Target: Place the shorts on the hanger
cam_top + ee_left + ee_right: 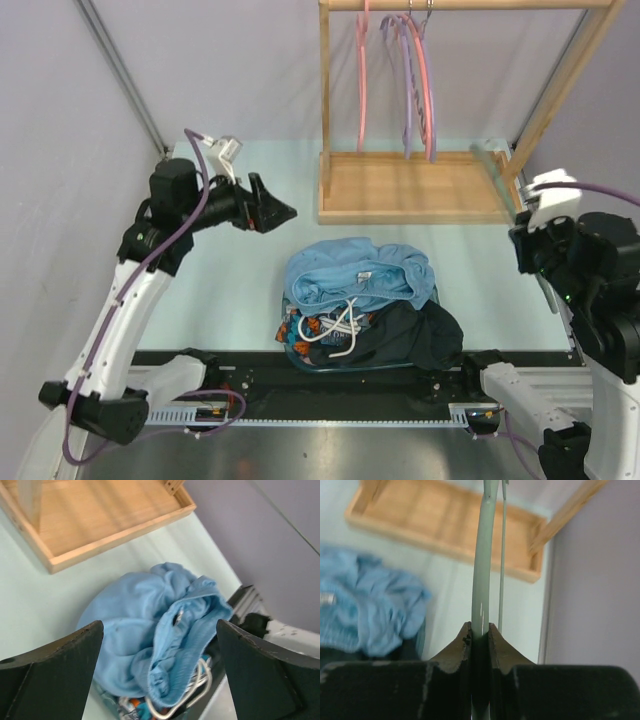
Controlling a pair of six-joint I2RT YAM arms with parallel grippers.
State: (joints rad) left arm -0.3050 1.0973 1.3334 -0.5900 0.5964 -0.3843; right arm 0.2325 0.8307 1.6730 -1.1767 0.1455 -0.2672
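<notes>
The light blue shorts lie crumpled on top of a clothes pile at the near middle of the table, with the white drawstring hanging over the front. My left gripper is open and empty, above and to the left of the pile. In the left wrist view the shorts lie below the open gripper. My right gripper is shut on the thin sage hanger, which stands edge-on. From above, this gripper is at the right edge and the hanger shows faintly.
A black garment and a blue-and-orange patterned garment lie under the shorts. A wooden rack at the back carries pink hangers and purple hangers. Its base also shows in the left wrist view. Walls close both sides.
</notes>
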